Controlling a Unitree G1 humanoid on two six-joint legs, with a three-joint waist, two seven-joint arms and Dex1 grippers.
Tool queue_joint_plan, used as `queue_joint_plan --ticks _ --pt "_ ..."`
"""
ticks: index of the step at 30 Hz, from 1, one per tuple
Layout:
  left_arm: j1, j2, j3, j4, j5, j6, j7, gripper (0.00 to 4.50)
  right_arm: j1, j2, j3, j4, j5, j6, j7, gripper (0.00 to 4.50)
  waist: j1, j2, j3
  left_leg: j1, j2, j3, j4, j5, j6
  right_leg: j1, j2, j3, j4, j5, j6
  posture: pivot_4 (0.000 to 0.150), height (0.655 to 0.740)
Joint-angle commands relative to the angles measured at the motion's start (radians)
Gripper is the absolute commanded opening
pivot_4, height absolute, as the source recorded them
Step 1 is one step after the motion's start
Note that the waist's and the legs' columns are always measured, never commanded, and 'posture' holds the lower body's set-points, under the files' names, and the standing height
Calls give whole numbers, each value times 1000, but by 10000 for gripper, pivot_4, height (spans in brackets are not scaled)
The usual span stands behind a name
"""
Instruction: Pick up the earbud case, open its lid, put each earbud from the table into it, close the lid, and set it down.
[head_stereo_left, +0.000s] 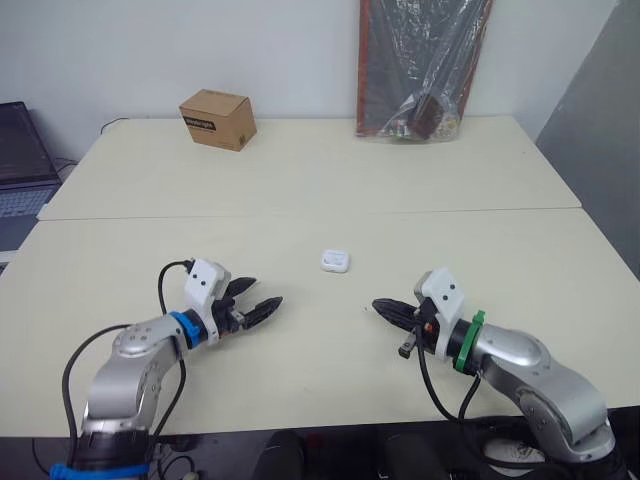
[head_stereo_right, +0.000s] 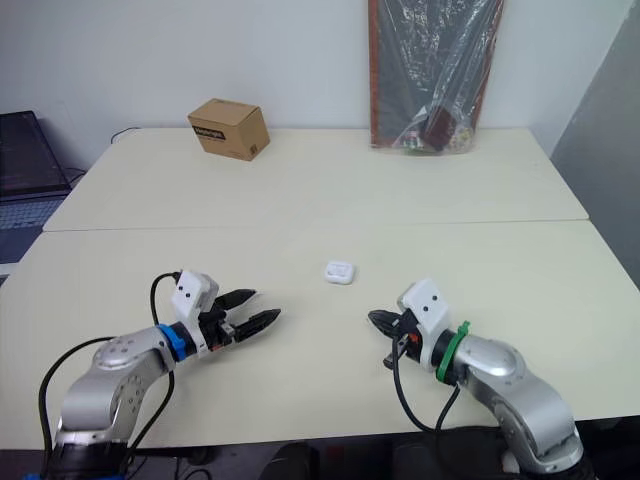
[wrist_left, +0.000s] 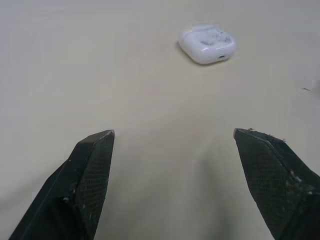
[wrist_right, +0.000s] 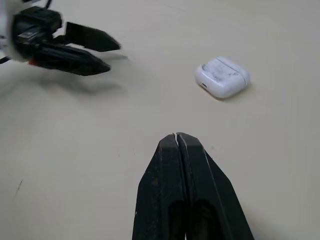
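A laptop (head_stereo_left: 20, 160) is sitting beyond the cream table's (head_stereo_left: 300, 180) left edge; a cardboard box (head_stereo_left: 216, 119) is resting near the white wall; the left gripper (head_stereo_left: 266, 292) is holding its fingers spread, empty; the closed white earbud case (head_stereo_left: 335, 262) is lying mid-table between the grippers, untouched; the right gripper (head_stereo_left: 378, 306) is pressing its fingers together; a plastic-wrapped board (head_stereo_left: 420, 65) is leaning on the wall.

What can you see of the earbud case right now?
The earbud case is a small, rounded white box, glossy like plastic, with greyish mottling on top. Its lid is shut, a seam running round the side. It lies flat on the cream table, ahead of and between the left gripper and right gripper; nothing touches it but the table.
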Motion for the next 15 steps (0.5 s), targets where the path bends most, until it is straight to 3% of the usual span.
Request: queue_joint_plan --ticks 1,8,15 --pt "62 -25 44 -95 -4 -34 88 40016 57 25 -40 -81 6 -12 -55 0 0 -1 -1 1 0 0 0 0 0 1 0 0 0 0 0 1500 7400" --pt "181 -60 99 -149 -29 -51 176 40016 173 -18 -111 -86 28 -24 -32 0 -1 -2 -1 6 1 1 0 0 0 5 1 0 0 -4 -7 1500 7400" --pt "206 -40 102 -136 -58 -91 148 40016 157 -19 -101 -74 29 -21 -29 0 -1 -2 -1 6 1 1 -1 0 0 4 1 0 -1 -4 -7 1500 7400"
